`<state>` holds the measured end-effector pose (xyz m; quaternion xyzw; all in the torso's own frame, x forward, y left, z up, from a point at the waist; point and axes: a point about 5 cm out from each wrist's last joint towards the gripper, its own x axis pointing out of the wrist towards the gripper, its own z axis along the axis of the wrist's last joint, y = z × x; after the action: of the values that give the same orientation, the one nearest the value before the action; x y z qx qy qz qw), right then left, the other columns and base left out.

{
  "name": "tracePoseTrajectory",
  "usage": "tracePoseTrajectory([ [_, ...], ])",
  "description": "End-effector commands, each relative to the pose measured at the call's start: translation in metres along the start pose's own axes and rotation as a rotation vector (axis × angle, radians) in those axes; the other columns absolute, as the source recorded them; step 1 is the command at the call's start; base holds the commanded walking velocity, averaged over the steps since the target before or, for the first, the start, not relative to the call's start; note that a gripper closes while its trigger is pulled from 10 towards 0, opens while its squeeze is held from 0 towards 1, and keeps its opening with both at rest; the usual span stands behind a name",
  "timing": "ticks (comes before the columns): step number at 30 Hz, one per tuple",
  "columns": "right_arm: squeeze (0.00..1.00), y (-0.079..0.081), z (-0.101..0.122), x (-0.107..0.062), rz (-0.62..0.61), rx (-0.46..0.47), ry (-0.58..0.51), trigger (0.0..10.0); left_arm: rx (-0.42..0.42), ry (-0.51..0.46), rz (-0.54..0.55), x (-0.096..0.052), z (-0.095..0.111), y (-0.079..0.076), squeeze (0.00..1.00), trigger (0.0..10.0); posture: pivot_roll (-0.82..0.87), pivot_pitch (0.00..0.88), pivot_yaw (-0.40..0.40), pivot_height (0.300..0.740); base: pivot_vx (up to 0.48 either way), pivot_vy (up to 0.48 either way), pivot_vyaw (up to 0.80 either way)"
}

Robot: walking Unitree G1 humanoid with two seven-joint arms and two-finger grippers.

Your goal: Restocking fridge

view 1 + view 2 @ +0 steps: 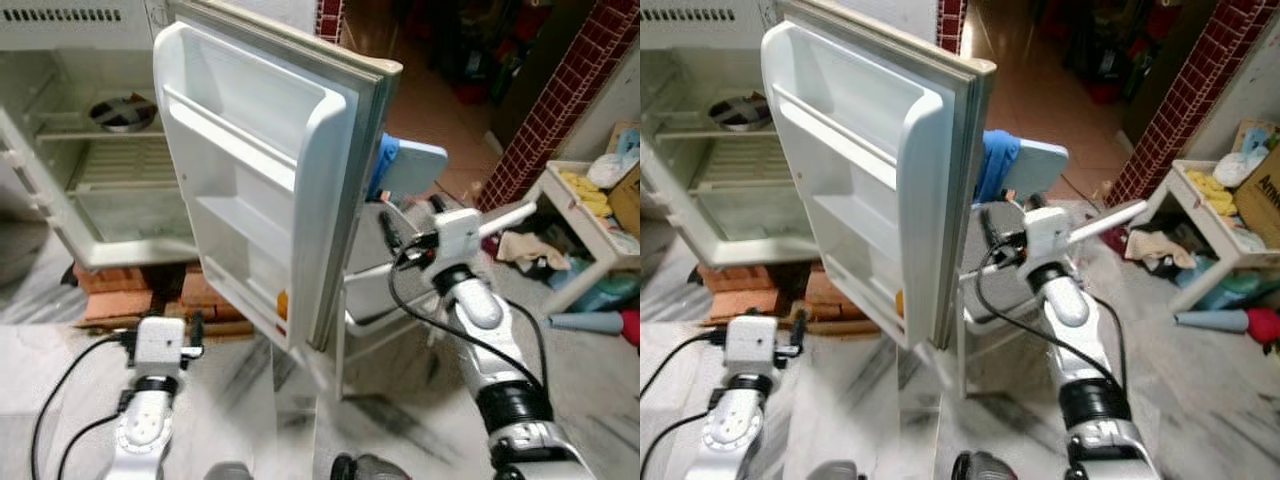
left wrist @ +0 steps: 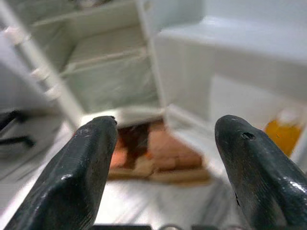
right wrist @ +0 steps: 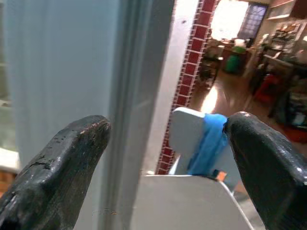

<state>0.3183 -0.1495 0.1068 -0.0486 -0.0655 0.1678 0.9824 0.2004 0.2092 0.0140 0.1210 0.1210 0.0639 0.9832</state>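
1. Marble flooring (image 1: pixel 60 330), pale with grey veins, runs under a white fridge (image 1: pixel 90 150) that stands on red bricks (image 1: pixel 110 290) at the left of the head views, its compartment open.
2. Its door (image 1: pixel 270 180) is swung wide toward the robot, at a slant in the middle of the scene, with moulded white shelves on the inner face.
3. An orange bottle (image 2: pixel 283 136) sits in the lowest door shelf; in the head views just a spot of orange shows near the door's bottom edge.
4. A dark round bowl (image 1: pixel 122 112) rests on an upper wire shelf inside the compartment.
5. Left gripper (image 2: pixel 163 158) hangs low in front of the bricks, fingers spread apart and holding nothing, pointed at the fridge's base.
6. Right gripper (image 3: pixel 168 163) is raised just beside the door's outer edge, its fingers parted and empty, the door edge lying between them in the wrist view.
7. Behind the door stands a white chair (image 1: pixel 415 170) with a blue cloth (image 1: pixel 385 160) draped over its back.
8. Farther right, a white rack (image 1: pixel 590 230) holds crumpled clothes, beside a red-brick pillar (image 1: pixel 560 100).
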Motion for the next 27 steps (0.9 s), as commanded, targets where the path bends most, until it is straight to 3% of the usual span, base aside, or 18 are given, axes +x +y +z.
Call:
tracePoseTrajectory([
  [1,0.0,-0.01,0.005,0.003,-0.017,-0.001,-0.006,10.0,-0.006,0.03,-0.015,-0.003,-0.005,-0.002,0.0,10.0,0.16,0.0,-0.041,0.74,0.0,0.0,0.0],
  [4,0.0,-0.012,0.008,0.009,-0.017,0.028,-0.006,10.0,-0.027,0.063,0.005,-0.006,-0.012,0.001,0.0,10.0,0.16,0.0,-0.043,0.74,0.0,0.0,0.0],
  [5,0.0,-0.013,0.012,0.02,-0.018,0.073,0.004,10.0,-0.058,0.097,0.039,-0.009,-0.019,0.006,0.0,10.0,0.17,0.0,-0.048,0.74,0.0,0.0,0.0],
  [9,0.0,-0.014,0.016,0.04,-0.057,0.1,0.051,10.0,-0.072,0.106,0.075,-0.012,-0.02,0.014,0.0,10.0,0.2,0.0,-0.06,0.74,0.0,0.0,0.0],
  [13,0.0,-0.003,0.018,0.059,-0.065,0.173,0.117,10.0,-0.067,0.1,0.097,-0.018,-0.018,0.019,0.0,10.0,0.24,0.0,-0.067,0.74,0.0,0.0,0.0],
  [17,0.0,0.002,0.02,0.065,-0.054,0.19,0.123,10.0,-0.066,0.103,0.1,-0.021,-0.019,0.02,0.0,10.0,0.26,0.002,-0.074,0.74,0.0,0.0,0.0],
  [18,0.0,0.013,0.027,0.076,-0.021,0.237,0.12,10.0,-0.066,0.112,0.112,-0.029,-0.021,0.022,0.0,10.0,0.27,0.004,-0.078,0.74,0.0,0.0,0.0],
  [26,0.0,0.024,0.035,0.084,0.049,0.311,0.098,10.0,-0.066,0.117,0.118,-0.032,-0.023,0.024,0.0,10.0,0.28,0.0,-0.083,0.74,0.0,0.0,0.0],
  [27,0.0,0.033,0.043,0.088,0.125,0.4,0.064,10.0,-0.066,0.114,0.117,-0.031,-0.022,0.024,0.0,10.0,0.28,0.0,-0.086,0.74,0.0,0.0,0.0],
])
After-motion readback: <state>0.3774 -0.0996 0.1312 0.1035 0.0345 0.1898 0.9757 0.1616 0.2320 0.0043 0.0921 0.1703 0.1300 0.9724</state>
